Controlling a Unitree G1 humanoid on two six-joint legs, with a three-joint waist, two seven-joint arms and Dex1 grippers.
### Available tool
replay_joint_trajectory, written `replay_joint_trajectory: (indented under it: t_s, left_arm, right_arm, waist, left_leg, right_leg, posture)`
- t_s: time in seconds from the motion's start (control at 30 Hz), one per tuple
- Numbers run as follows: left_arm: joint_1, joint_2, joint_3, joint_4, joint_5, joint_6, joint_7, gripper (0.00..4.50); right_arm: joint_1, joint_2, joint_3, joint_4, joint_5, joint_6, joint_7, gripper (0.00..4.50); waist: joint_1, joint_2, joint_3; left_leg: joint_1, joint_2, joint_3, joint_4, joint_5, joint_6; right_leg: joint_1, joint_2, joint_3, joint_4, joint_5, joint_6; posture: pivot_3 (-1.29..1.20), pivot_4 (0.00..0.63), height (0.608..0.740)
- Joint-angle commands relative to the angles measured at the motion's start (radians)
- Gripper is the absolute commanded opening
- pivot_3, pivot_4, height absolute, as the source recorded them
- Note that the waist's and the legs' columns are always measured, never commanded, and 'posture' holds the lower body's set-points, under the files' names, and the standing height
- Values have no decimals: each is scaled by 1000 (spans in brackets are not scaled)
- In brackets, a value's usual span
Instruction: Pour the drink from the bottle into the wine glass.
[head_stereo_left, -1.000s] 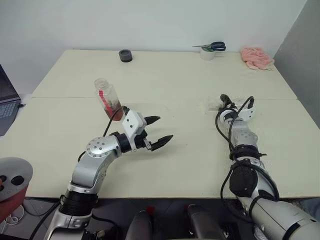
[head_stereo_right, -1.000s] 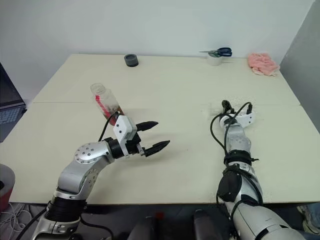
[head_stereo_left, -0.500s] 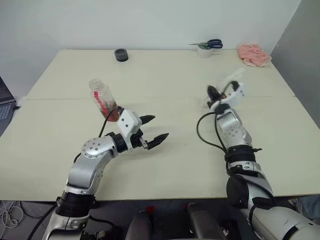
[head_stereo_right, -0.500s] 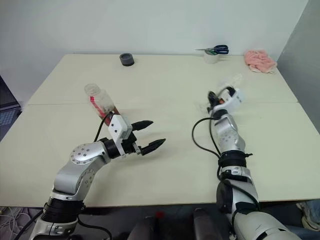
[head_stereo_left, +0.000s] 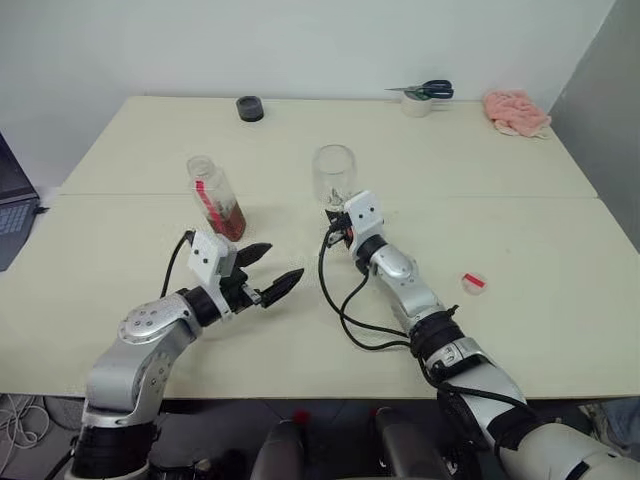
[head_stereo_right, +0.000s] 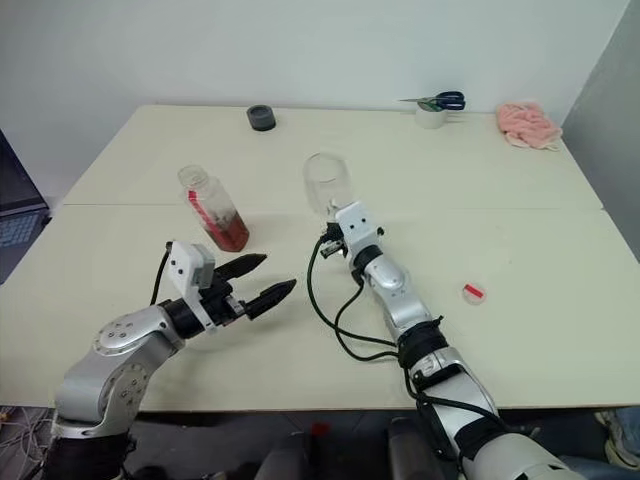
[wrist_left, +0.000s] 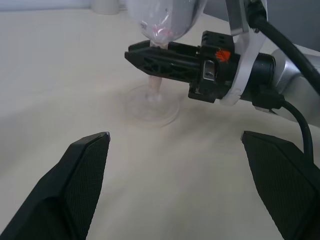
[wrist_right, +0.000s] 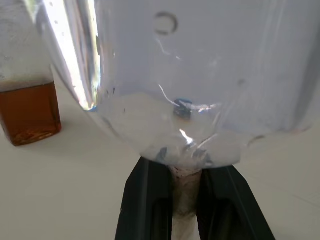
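Note:
The bottle (head_stereo_left: 214, 197) stands uncapped on the table, left of centre, with a little reddish-brown drink (head_stereo_left: 229, 216) at its bottom. Just to its right the wine glass (head_stereo_left: 333, 174) stands upright and looks empty. Its foot (wrist_left: 152, 107) is down at the table surface. My right gripper (head_stereo_left: 333, 213) is shut on the stem (wrist_right: 185, 196) right under the bowl. My left gripper (head_stereo_left: 284, 259) hovers open in front of the bottle, nearer me, with nothing between its fingers, pointing toward the glass.
A small red-and-white cap (head_stereo_left: 475, 282) lies on the table to the right. At the far edge are a black tape roll (head_stereo_left: 250, 108), scissors on a white roll (head_stereo_left: 424, 96) and a pink cloth (head_stereo_left: 516, 110). A laptop (head_stereo_left: 14, 212) juts in at the left edge.
My right arm swung left across the table with the wine glass, rolling it from tilted to upright beside the bottle. My left gripper drew back a little from the bottle, still open.

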Motion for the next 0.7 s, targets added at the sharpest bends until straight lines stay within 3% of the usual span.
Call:
replay_joint_trajectory:
  t_s: [0.03,0.27,0.67,0.7]
  left_arm:
    - [28,18,36,-75,-27,10,18,4500]
    - [89,25,70,-128,-35,20,51,4500]
    - [88,41,72,-96,-20,6,57,4500]
    - [88,44,69,-88,-9,-1,57,4500]
  right_arm:
    - [-1,23,-25,6,20,-22,34,257]
    - [-21,28,-34,76,2,-18,66,257]
    - [-30,9,-51,75,-1,0,87,4369]
    - [-21,0,-48,51,-1,15,98,4444]
  waist:
    - [-1,0,0]
    - [-2,0,0]
    - [-2,0,0]
    - [-2,0,0]
  left_leg:
    - [0,0,0,0,0,0]
    - [3,1,-1,0,0,0]
    - [3,1,-1,1,0,0]
    - [3,1,-1,1,0,0]
  right_leg:
    - [0,0,0,0,0,0]
    - [2,2,0,0,0,-1]
    - [3,2,0,0,0,-1]
    - [3,2,0,0,0,-1]
  posture:
    - [0,150,740]
    - [0,150,740]
    - [0,150,740]
    - [0,150,740]
